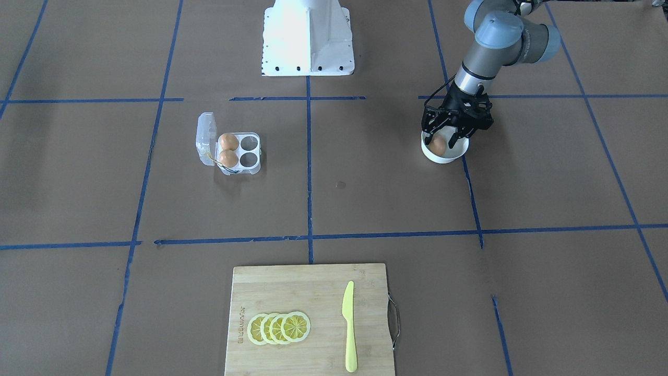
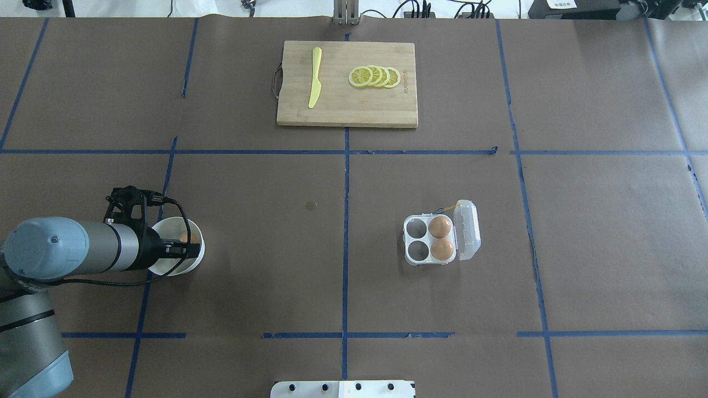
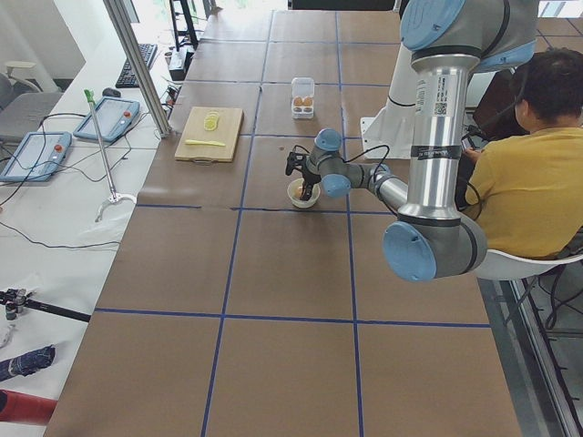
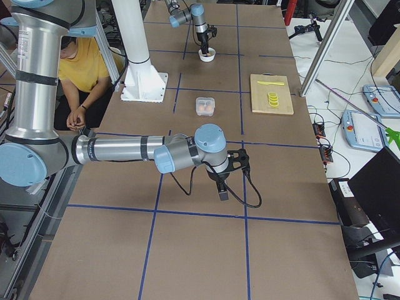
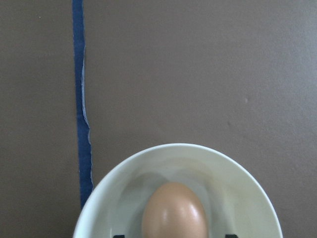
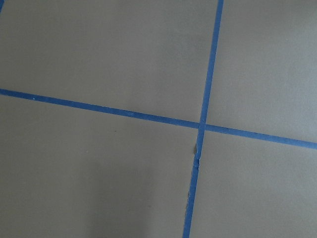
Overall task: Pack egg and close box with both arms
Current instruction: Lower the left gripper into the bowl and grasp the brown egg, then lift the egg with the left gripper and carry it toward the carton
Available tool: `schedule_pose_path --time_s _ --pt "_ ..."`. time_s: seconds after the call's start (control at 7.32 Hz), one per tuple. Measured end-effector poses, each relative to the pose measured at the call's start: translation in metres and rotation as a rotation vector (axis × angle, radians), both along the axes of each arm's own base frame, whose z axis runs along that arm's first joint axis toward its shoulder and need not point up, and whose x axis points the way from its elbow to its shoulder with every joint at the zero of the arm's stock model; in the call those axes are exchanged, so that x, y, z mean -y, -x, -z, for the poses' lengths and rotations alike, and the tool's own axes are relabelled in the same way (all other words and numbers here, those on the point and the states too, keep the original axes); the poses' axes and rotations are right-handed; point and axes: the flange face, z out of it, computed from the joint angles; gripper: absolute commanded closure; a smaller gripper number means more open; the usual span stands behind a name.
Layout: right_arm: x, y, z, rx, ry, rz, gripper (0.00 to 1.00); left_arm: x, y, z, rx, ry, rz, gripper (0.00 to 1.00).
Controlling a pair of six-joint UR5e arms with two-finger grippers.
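Observation:
A brown egg (image 5: 174,210) lies in a round white bowl (image 5: 148,158). My left gripper (image 1: 441,141) reaches down into the bowl (image 1: 444,159) with its jaws open on either side of this egg (image 1: 437,146) and not touching it. The clear box (image 1: 237,151) stands open, lid (image 1: 205,138) flipped back, with two eggs (image 1: 228,141) in the cells nearest the lid and two cells empty. In the overhead view the box (image 2: 416,260) sits right of centre and the left gripper (image 2: 185,244) far to its left. My right gripper (image 4: 223,187) shows only in the exterior right view, high over bare table; I cannot tell its state.
A wooden cutting board (image 1: 292,292) with lemon slices (image 1: 279,328) and a yellow knife (image 1: 348,326) lies at the table's far side from the robot. The white base block (image 1: 308,39) stands between the arms. A person in a yellow shirt (image 3: 524,182) sits beside the table.

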Motion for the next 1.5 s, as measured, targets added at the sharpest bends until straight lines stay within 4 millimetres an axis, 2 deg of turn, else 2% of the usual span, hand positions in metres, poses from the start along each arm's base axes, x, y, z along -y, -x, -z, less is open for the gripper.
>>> schedule_pose_path --time_s 0.14,0.27,0.41,0.68,0.82,1.09,1.37,1.5 --pt "0.000 0.000 0.000 0.000 0.000 0.000 0.00 0.000 -0.001 0.000 0.000 0.000 0.000 0.44" --pt "0.000 0.000 0.000 0.000 0.001 0.000 0.00 0.001 0.000 0.001 -0.001 -0.001 0.001 0.73" --pt "0.000 0.000 0.000 0.000 0.001 0.000 0.00 0.001 0.000 0.002 -0.004 -0.002 0.002 0.95" --pt "0.000 0.000 0.000 0.000 0.001 0.000 0.00 0.003 0.004 0.006 -0.010 -0.010 0.004 1.00" --pt "0.000 0.000 0.000 0.000 0.001 0.000 0.00 0.007 0.013 0.012 -0.012 -0.048 -0.004 1.00" --pt "0.000 0.000 0.000 0.000 0.001 0.000 0.00 0.025 0.050 0.030 -0.004 -0.178 -0.013 1.00" --pt "0.000 0.000 0.000 0.001 0.003 -0.001 0.00 0.035 0.068 0.061 -0.042 -0.265 0.000 1.00" --pt "0.000 0.000 -0.001 0.002 0.003 -0.001 0.00 0.038 0.066 0.085 -0.091 -0.311 0.007 1.00"
